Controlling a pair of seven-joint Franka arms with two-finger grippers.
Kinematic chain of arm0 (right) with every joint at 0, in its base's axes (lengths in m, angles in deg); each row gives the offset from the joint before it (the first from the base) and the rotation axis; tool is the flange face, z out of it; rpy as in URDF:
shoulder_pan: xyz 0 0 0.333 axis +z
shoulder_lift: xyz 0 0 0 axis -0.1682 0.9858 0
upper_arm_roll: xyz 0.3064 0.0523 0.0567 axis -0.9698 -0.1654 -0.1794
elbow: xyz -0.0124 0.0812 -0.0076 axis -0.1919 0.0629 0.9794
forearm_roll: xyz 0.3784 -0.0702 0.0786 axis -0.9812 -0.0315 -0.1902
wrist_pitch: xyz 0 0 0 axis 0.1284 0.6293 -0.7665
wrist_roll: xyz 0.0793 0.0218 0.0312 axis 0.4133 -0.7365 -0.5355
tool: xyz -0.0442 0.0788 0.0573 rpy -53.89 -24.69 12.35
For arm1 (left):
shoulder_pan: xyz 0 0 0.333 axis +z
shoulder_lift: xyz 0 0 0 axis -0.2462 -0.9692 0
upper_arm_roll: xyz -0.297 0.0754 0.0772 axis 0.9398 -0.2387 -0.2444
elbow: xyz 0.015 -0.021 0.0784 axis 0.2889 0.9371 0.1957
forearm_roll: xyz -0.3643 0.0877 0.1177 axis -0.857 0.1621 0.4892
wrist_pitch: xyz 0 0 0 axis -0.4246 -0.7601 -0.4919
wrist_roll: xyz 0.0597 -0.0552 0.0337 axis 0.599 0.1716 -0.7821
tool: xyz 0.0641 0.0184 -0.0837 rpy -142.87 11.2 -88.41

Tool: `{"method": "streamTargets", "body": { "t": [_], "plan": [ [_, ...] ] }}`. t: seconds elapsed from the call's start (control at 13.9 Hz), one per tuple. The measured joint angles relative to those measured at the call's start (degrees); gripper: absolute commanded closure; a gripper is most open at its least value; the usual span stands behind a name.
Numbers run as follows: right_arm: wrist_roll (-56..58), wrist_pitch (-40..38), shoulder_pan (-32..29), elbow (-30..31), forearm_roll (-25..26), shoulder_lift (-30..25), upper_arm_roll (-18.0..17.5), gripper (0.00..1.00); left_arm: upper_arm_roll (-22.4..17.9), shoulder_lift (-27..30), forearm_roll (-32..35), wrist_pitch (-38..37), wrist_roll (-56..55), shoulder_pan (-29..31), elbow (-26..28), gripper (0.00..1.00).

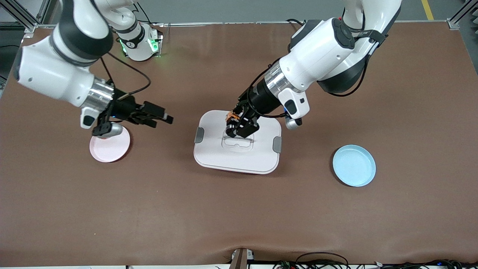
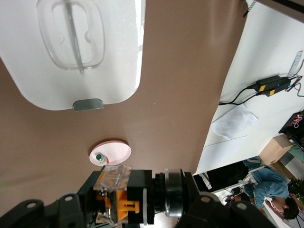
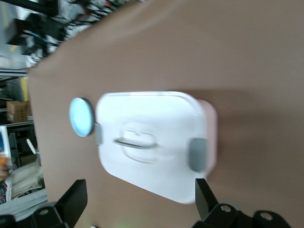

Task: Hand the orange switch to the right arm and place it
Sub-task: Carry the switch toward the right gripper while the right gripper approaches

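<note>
My left gripper [image 1: 239, 126] is shut on the orange switch [image 1: 233, 118] and holds it over the lid of the white box [image 1: 216, 151]. In the left wrist view the switch [image 2: 126, 207] shows as a clear body with orange parts clamped between the fingers of the left gripper [image 2: 114, 202]. My right gripper [image 1: 161, 116] is open and empty. It hangs over the table between the pink plate [image 1: 110, 148] and the white box and points toward the box. In the right wrist view its fingers [image 3: 72, 202] stand wide apart, with the box [image 3: 156, 111] ahead of the right gripper [image 3: 140, 209].
The pink plate [image 2: 114, 149] holds a small white-and-green part [image 2: 99, 157]. A blue plate [image 1: 354, 165] lies toward the left arm's end of the table and also shows in the right wrist view [image 3: 80, 116]. The box has grey side clips [image 1: 276, 144] and a clear lid handle [image 1: 238, 142].
</note>
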State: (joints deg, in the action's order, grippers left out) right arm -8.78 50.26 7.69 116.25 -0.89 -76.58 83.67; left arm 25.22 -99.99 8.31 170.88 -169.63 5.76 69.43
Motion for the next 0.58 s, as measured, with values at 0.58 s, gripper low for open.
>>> {"method": "streamTargets", "body": {
  "t": [0.58],
  "plan": [
    [1.7,1.9,5.5,-6.8,-0.2,0.0,0.0,0.0,0.0,-2.1,0.0,0.0,-10.9,-4.6,-0.5,0.72]
  ]
}}
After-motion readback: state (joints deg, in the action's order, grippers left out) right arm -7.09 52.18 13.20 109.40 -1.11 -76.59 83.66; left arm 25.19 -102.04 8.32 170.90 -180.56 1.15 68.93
